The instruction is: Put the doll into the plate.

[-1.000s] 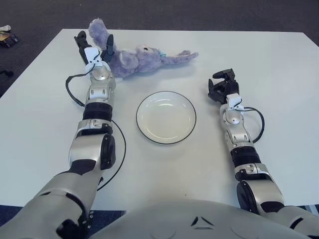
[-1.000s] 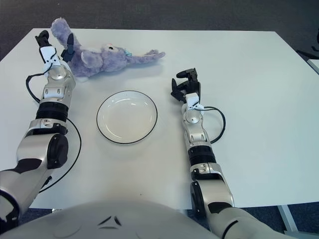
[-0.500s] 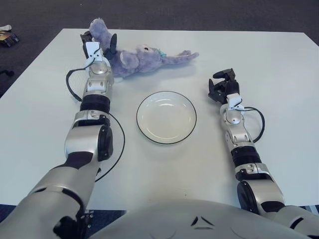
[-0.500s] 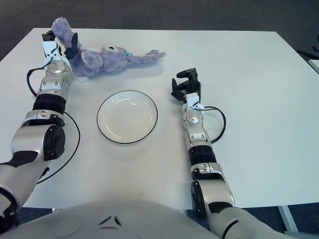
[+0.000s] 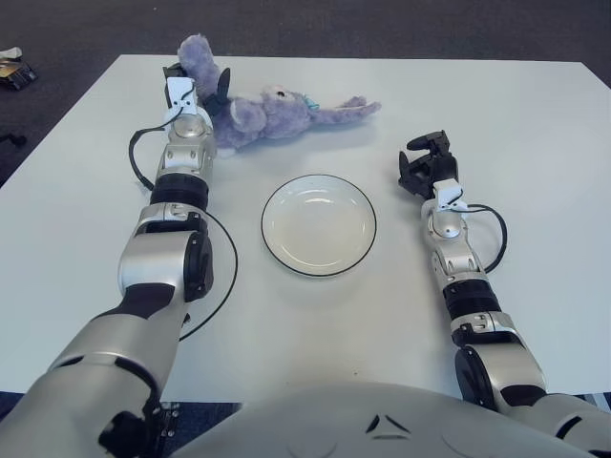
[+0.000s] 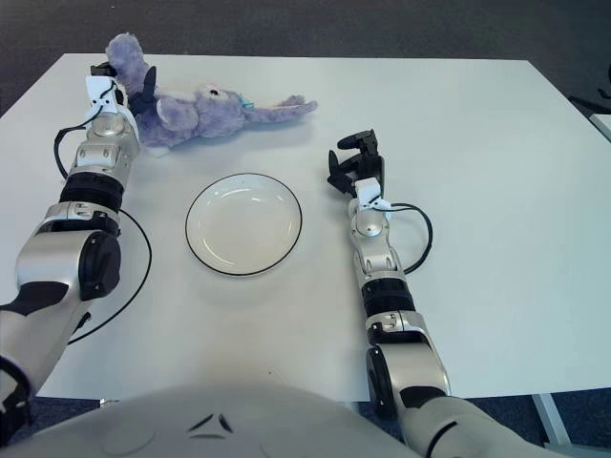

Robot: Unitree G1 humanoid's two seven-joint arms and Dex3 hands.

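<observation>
One doll [image 5: 272,113], purple plush, lying on its side at the far left of the white table [image 5: 535,114], well beyond the one plate [image 5: 319,225], which is bare. Left hand [image 5: 196,84] is at the doll's raised limb, dark fingers around the fluff — whether they grip that limb yet, and how firmly, I cannot tell. Right hand [image 5: 426,164] shows right of the plate, fingers curled, holding nothing. Risks as I judge them: a hold on one soft limb may slip in the lift, or the limp body could swing and drape over the plate's rim — or nudge the plate aside.
</observation>
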